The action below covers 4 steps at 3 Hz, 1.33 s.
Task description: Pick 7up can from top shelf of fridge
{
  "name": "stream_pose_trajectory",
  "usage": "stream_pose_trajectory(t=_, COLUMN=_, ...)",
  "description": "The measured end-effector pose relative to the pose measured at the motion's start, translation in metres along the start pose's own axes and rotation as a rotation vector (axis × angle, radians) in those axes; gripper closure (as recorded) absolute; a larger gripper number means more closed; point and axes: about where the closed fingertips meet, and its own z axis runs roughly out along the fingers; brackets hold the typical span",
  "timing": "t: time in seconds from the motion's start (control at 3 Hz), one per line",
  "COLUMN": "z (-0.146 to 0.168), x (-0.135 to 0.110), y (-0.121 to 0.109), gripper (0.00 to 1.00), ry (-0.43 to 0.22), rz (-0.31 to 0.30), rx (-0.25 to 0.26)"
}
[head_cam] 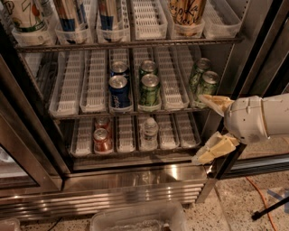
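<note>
Nearest, a clear plastic bin (135, 219) is seen on the floor, with an orange cable (264, 196) at the right. Just behind, the fridge (135, 191) is met at its ribbed steel base.

At the right, in front of the dark door frame (235, 94), the claw (198, 128) is held with its two pale fingers spread wide and nothing between them. The upper finger is level with the middle rack (90, 113). The lower finger is level with the rack beneath.

On that lowest rack a red can (101, 140) and a small pale bottle (149, 131) are stood. On the middle rack, blue cans (119, 90) are lined at the left and dark green cans (208, 83) at the far right, just beside the upper finger. Between them, at the front of its lane, stands a green can with lighter markings. It is judged to be the 7up can (150, 90), though its label cannot be read. A similar can is placed behind it.

Farthest up, the top shelf (135, 44) is loaded with tall containers (108, 13), and no standard can is made out there.

The task is judged to be at the approach stage, since nothing has been gripped. The claw is yet to be carried left and inward to the can, pressed onto it, and drawn out.
</note>
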Motion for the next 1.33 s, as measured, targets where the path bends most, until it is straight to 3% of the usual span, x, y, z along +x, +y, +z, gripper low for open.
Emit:
stream_pose_trajectory(t=0.33, z=0.005, x=-0.003, y=-0.001, gripper=0.0, ry=-0.045, rz=0.01, rx=-0.013)
stream_pose_trajectory(t=0.67, z=0.011, x=-0.012, y=0.0, gripper=0.0, ry=-0.183, rz=0.061, rx=0.009)
stream_pose_trajectory(t=1.0, z=0.005, x=-0.036, y=0.004, gripper=0.0, ry=-0.378, rz=0.191, rx=0.045)
stream_pose_trajectory(t=1.33, z=-0.002, x=-0.062, y=-0.006, gripper=0.0, ry=-0.567, rz=0.323, rx=0.096)
